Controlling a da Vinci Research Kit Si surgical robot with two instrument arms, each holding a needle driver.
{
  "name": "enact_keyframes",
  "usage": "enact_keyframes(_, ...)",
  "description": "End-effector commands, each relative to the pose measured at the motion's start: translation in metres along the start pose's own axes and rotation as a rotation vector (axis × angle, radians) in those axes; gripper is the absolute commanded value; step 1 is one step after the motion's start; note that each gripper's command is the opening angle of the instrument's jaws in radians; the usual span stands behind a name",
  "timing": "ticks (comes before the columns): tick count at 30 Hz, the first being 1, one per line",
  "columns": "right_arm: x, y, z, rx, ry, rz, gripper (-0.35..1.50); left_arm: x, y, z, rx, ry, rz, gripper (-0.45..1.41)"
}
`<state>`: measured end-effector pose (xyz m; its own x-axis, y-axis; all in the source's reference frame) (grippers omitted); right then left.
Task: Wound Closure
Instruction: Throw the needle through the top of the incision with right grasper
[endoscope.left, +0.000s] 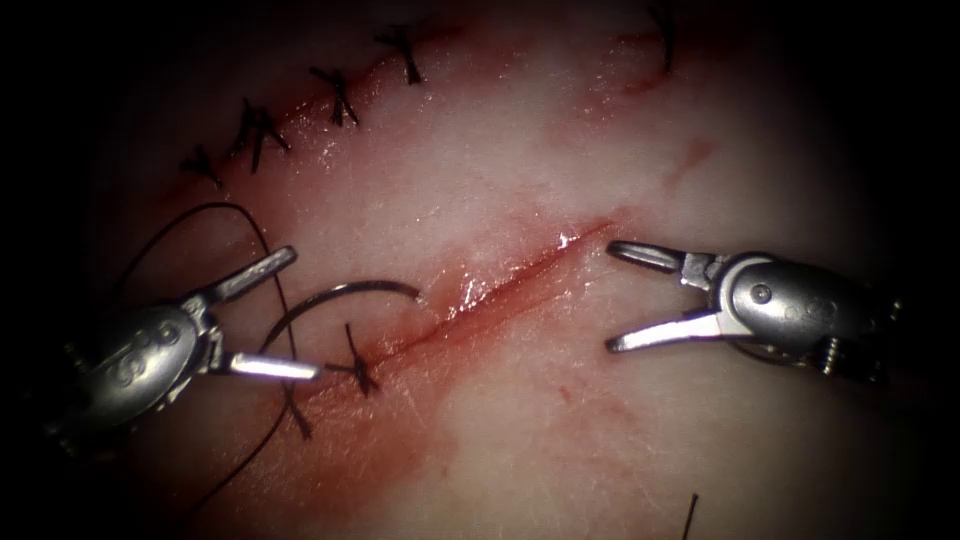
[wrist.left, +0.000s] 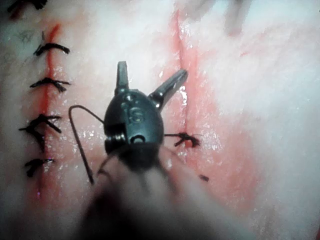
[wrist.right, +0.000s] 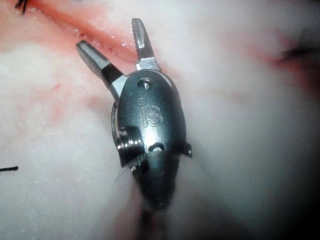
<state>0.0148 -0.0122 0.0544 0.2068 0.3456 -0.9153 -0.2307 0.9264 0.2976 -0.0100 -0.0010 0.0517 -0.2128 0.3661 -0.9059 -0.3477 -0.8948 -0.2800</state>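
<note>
The open cut runs slantwise across the tissue, with one stitch at its lower left end. The curved needle lies free on the left side of the cut. Its tip is close to the cut's edge, and I cannot tell whether it enters the tissue. Dark thread loops away from it. My left tool stands open around the needle's rear part and holds nothing. To the right of the cut, my right tool is open and empty. The left tool and right tool show their jaws spread.
An older closed cut with several stitches runs along the upper left. Another stitch sits at the top right. A cut end of thread lies at the bottom edge. Red fluid stains the tissue around the stitch.
</note>
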Motion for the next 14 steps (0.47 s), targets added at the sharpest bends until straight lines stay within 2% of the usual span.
enact_keyframes(1,-0.0002,0.0003,0.0009,0.002,0.002,-0.001,1.28,-0.0002,-0.0005,0.0007,-0.003,0.001,0.003,0.41)
enact_keyframes(6,-0.0002,0.0002,0.0009,0.003,0.003,-0.002,1.28,-0.0002,-0.0004,0.0007,-0.002,0.000,0.003,0.31)
enact_keyframes(14,0.0000,-0.0001,0.0007,0.005,0.004,-0.002,1.28,-0.0002,-0.0004,0.0007,-0.002,0.001,0.003,0.29)
